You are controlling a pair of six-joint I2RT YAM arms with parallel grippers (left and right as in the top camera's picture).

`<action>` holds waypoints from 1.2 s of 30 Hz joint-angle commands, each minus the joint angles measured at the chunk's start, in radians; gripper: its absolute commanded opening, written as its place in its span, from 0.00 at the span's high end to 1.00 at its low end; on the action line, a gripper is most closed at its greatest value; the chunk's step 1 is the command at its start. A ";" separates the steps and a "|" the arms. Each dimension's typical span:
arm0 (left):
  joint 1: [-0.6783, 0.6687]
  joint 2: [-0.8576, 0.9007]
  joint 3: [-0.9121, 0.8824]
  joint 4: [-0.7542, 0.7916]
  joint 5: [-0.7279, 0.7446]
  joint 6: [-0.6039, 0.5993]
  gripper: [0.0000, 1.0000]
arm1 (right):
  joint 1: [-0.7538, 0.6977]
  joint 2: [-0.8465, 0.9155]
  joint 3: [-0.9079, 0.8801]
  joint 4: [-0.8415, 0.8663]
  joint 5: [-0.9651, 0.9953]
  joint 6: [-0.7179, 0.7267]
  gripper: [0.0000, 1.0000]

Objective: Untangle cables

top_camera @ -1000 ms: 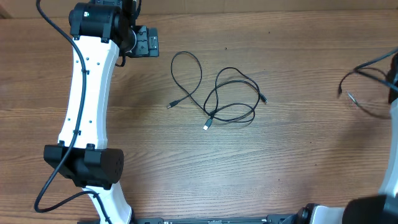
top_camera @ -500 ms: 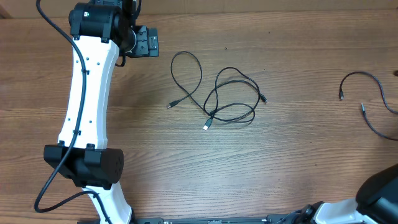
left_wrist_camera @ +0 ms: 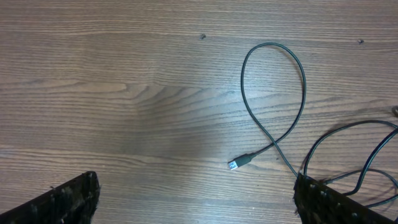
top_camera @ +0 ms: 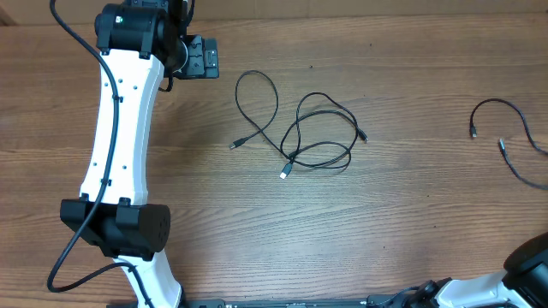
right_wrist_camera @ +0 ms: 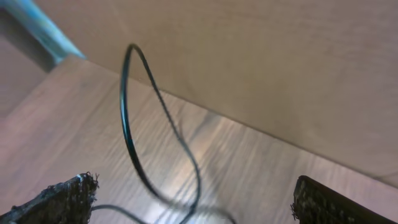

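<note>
Black cables lie loosely tangled on a wooden table.
The tangle sits just right of the left gripper, whose jaws are wide apart. Far to its right lies a separate cable, near the right gripper, whose jaws are also apart.

The desk shows matt brown wood grain with a faint sheen. The cables wear smooth, slightly glossy black sheathing; one plug is bright metal. The left tool has rough, gritty black pads.

The right-hand cable runs off the overhead view's right edge, its remainder unseen.
</note>
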 commanded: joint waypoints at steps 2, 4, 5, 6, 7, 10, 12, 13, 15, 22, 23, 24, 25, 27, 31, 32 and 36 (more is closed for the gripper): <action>-0.002 0.006 0.003 0.001 0.011 -0.006 0.00 | 0.004 -0.003 0.020 0.004 -0.122 0.026 0.00; -0.002 0.006 0.003 0.001 0.011 -0.006 0.00 | 0.004 -0.003 0.020 0.004 -0.163 0.026 0.00; -0.002 0.006 0.003 0.000 0.011 -0.006 0.01 | 0.004 -0.003 0.020 0.004 -0.186 0.026 0.00; -0.002 0.006 0.003 0.001 0.011 -0.006 0.00 | 0.004 -0.003 0.020 0.003 -0.216 0.026 0.00; -0.002 0.006 0.003 0.001 0.011 -0.006 0.00 | 0.004 -0.003 0.020 0.000 -0.248 0.026 0.00; -0.002 0.006 0.003 0.001 0.011 -0.006 0.00 | 0.004 -0.003 0.020 -0.010 -0.366 0.026 0.00; -0.002 0.006 0.003 0.001 0.011 -0.006 0.00 | 0.004 -0.003 0.020 -0.020 -0.454 0.026 0.00; -0.002 0.006 0.003 0.001 0.012 -0.006 0.00 | 0.005 -0.003 0.020 -0.028 -0.494 0.026 0.00; -0.002 0.006 0.003 0.001 0.011 -0.006 0.01 | 0.007 -0.003 0.020 -0.053 -0.570 0.026 0.00; -0.002 0.006 0.003 0.001 0.011 -0.006 0.01 | 0.091 -0.003 0.019 -0.161 -0.715 0.026 0.00; -0.002 0.006 0.003 0.000 0.011 -0.006 0.00 | 0.114 -0.003 0.019 -0.177 -0.715 0.026 0.00; -0.002 0.006 0.003 0.001 0.011 -0.006 0.01 | 0.141 -0.003 0.019 -0.193 -0.715 0.026 0.00; -0.002 0.006 0.003 0.000 0.011 -0.006 0.01 | 0.171 -0.003 0.018 -0.209 -0.715 0.026 0.00; -0.002 0.006 0.003 0.001 0.011 -0.006 0.00 | 0.243 -0.003 0.018 -0.249 -0.714 0.026 0.00; -0.002 0.006 0.003 0.001 0.011 -0.006 0.00 | 0.392 -0.002 0.018 -0.301 -0.714 0.026 0.00; -0.002 0.006 0.003 0.001 0.012 -0.006 0.00 | 0.432 0.000 0.017 -0.311 -0.714 0.026 0.00; -0.002 0.006 0.003 0.001 0.011 -0.006 0.00 | 0.599 0.014 0.004 -0.321 -0.713 0.026 0.00</action>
